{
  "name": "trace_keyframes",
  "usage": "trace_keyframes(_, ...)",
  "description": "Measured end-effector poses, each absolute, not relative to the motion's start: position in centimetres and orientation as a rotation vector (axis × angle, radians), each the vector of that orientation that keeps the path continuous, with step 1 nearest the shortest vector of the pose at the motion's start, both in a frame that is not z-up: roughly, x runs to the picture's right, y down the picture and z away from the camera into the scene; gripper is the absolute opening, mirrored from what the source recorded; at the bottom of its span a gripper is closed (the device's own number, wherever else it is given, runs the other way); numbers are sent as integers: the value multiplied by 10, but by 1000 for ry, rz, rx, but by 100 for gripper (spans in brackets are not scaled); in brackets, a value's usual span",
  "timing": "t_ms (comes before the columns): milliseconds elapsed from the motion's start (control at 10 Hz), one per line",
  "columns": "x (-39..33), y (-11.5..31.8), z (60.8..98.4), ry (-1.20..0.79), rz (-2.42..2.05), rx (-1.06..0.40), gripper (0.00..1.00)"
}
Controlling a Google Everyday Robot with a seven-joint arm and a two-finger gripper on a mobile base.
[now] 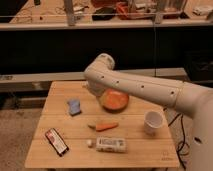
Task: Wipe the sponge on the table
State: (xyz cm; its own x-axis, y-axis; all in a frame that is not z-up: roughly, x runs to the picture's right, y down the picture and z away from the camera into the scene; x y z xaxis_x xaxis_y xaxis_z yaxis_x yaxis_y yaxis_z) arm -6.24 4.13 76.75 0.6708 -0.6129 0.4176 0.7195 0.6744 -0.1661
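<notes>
Light-blue sponge (74, 106) lies flat on the tabletop (150, 152), left of the orange bowl (115, 101), with nothing gripping it. We place the tool (93, 90) under the arm's bend, over the back of the tabletop, near the sponge but apart from it. It seems mostly hidden, so we cannot tell how open it is or whether it holds anything. This fits either the sponge awaiting pickup, or wiping done and the sponge released.

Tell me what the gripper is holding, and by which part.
Cannot tell: the gripper sits tucked behind the arm beside the orange bowl. The sponge lies free on the table.
</notes>
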Motion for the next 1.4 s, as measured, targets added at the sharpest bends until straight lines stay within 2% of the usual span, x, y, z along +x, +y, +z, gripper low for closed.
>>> trace_keyframes(1400,-125,72,798,-456,-843,-313,80)
